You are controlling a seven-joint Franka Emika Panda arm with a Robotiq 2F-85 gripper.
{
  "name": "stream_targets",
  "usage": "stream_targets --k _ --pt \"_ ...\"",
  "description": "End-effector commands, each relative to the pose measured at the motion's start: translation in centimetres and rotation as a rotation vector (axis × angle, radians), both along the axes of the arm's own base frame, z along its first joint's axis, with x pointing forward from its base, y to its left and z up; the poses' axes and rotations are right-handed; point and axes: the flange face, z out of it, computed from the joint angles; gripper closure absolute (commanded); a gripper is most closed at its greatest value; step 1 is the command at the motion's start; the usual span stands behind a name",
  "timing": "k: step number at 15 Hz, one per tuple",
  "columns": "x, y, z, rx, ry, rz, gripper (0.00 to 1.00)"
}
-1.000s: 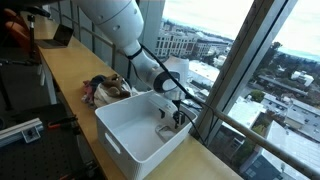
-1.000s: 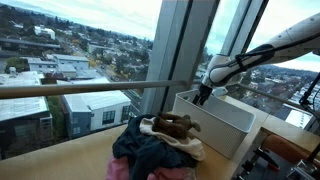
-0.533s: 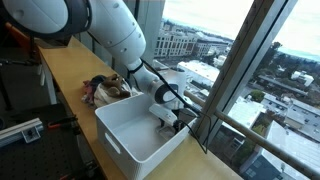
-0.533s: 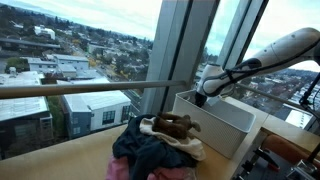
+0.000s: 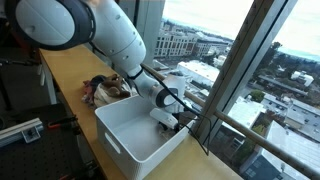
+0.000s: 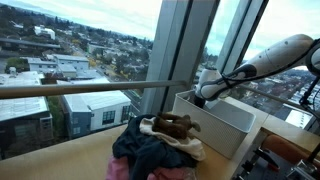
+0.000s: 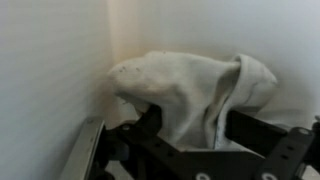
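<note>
In the wrist view a crumpled white cloth lies in a corner of a white plastic bin. My gripper is down on the cloth, its two black fingers standing apart with a fold of cloth bulging between them. The jaws are narrower than before, and no firm pinch shows. In both exterior views the arm reaches down into the far end of the bin, next to the window. There the gripper is low inside, and the cloth is hardly visible.
A heap of mixed clothes lies on the wooden counter beside the bin. Window glass and a slanted frame post stand right behind the bin. A railing runs in front of the glass.
The arm has sunk deeper into the bin toward its window-side corner. The jaws have begun to narrow around the white cloth.
</note>
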Motion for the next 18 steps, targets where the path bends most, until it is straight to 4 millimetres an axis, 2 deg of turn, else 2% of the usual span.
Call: stream_targets --k 1,4,6,8,10,14,16,18 --pt "-0.6 2.5 -1.2 0.001 0.035 0.002 0.64" --pt "-1.1 4.1 -1.3 0.004 0.043 0.005 0.87" --pt "-1.1 4.8 -0.6 0.003 0.034 0.006 0.99" --pt "-1.3 5.3 1.0 0.004 0.021 0.001 1.00" --pt "-1.5 5.7 4.3 0.014 -0.004 -0.013 1.00" --pt "-1.4 7.2 12.7 0.034 -0.132 -0.019 1.00" --pt "-1.8 8.9 17.3 0.042 -0.200 0.009 1.00" --pt "-2.8 12.1 21.0 0.051 -0.243 0.058 1.00"
